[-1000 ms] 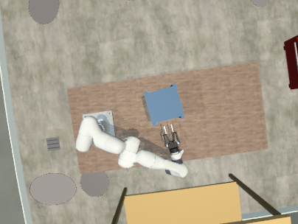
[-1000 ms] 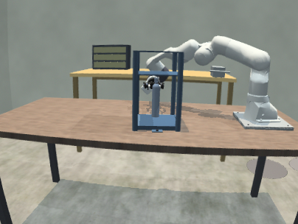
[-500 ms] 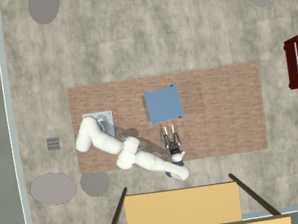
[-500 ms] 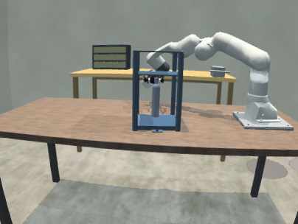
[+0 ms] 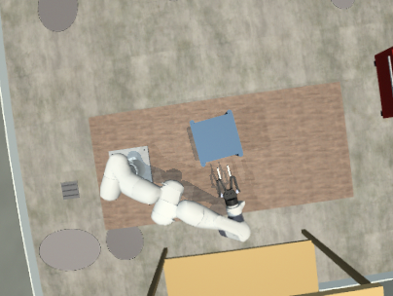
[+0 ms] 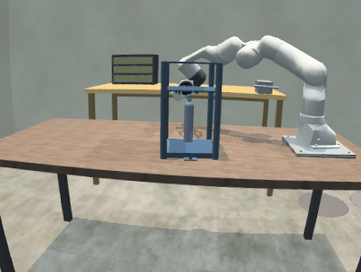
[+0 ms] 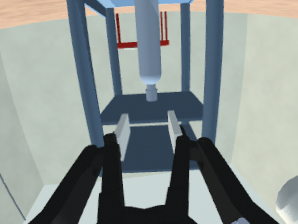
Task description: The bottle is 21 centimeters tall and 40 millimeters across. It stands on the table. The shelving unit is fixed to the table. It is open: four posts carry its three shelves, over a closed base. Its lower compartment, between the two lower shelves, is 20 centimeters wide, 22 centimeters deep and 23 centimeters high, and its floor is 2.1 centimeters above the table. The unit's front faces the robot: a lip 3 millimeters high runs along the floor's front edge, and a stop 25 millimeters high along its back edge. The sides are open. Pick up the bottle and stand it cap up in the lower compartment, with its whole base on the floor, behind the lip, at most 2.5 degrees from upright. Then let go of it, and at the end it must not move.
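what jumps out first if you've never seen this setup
The blue shelving unit mid-table, with a grey bottle standing upright in its lower compartment. Then the white arm arching from its base at the table's right end, its black gripper just outside the unit, fingers apart and holding nothing.

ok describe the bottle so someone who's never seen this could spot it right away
On the wooden table stands a blue four-post shelving unit. In its lower compartment stands the bottle, a slim grey cylinder with a narrow cap on top, the only thing inside the frame.
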Controlling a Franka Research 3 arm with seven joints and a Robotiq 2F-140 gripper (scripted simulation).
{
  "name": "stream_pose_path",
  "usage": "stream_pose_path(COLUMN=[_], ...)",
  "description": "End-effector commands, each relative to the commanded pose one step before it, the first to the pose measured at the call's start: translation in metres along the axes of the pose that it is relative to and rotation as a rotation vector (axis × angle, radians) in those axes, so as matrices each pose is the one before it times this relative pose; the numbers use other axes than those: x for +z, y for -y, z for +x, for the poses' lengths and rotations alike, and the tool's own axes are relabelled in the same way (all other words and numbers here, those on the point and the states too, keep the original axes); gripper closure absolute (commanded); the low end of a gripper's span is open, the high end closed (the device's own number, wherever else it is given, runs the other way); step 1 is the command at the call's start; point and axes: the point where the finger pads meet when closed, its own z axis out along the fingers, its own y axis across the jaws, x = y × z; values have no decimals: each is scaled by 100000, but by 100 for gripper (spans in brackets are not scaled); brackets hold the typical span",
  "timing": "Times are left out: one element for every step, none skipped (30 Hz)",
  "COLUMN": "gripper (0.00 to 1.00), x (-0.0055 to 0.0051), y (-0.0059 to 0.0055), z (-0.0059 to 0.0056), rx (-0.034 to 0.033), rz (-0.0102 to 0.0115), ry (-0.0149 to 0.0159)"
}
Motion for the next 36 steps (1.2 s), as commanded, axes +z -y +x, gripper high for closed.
stream_pose_path(gripper=[65, 65, 65, 65, 65, 65, 65, 65, 65, 65, 65, 65, 65, 0, 0, 0, 0, 0, 0, 0, 0, 0, 0, 0, 0, 0, 0, 0, 0, 0, 0, 0, 0, 0, 0, 0], x=[130, 0, 0, 0, 0, 0, 0, 0, 0, 0, 0, 0, 0, 0, 0, 0, 0, 0, 0, 0, 0, 0, 0, 0, 0, 0, 0, 0, 0, 0, 0, 0, 0, 0, 0, 0], y=[-161, 0, 0, 0, 0, 0, 0, 0, 0, 0, 0, 0, 0, 0, 0, 0, 0, 0, 0, 0, 0, 0, 0, 0, 0, 0, 0, 0, 0, 0, 0, 0, 0, 0, 0, 0], z=[-533, -107, -89, 0, 0, -72, -56, -42, -29, -18, -10, -4, -1, 0, 0, 0, 0, 0, 0, 0, 0, 0, 0, 0, 0, 0, 0, 0, 0, 0, 0, 0, 0, 0, 0, 0], rx=[1935, 0, 0, 0, 0, 0, 0, 0, 0, 0, 0, 0, 0, 0, 0, 0, 0, 0, 0, 0, 0, 0, 0, 0, 0, 0, 0, 0, 0, 0, 0, 0, 0, 0, 0, 0], rz=[-542, 0, 0, 0, 0, 0, 0, 0, 0, 0, 0, 0, 0, 0, 0, 0, 0, 0, 0, 0, 0, 0, 0, 0, 0, 0, 0, 0, 0, 0, 0, 0, 0, 0, 0, 0], ry=[151, 0, 0, 0, 0, 0, 0, 0, 0, 0, 0, 0, 0, 0, 0, 0, 0, 0, 0, 0, 0, 0, 0, 0, 0, 0, 0, 0, 0, 0, 0, 0, 0, 0, 0, 0])
